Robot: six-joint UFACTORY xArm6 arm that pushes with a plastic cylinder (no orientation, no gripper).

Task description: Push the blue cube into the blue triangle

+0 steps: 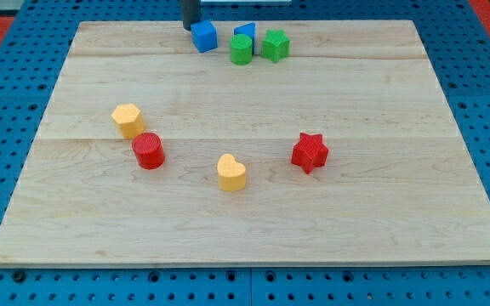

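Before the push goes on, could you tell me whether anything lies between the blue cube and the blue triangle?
No: the camera view shows only bare wood between the blue cube and the blue triangle. My tip sits at the cube's left.

Only the lower stretch of the arm's straight dark rod shows, entering from the view's top edge. Colour: dark blue-grey to near black, uniform, matte. Shape: plain cylinder, constant width along the visible length. My tip (191, 28) ends blunt and looks slightly darker at the very end. The upper part is cut off by the frame.
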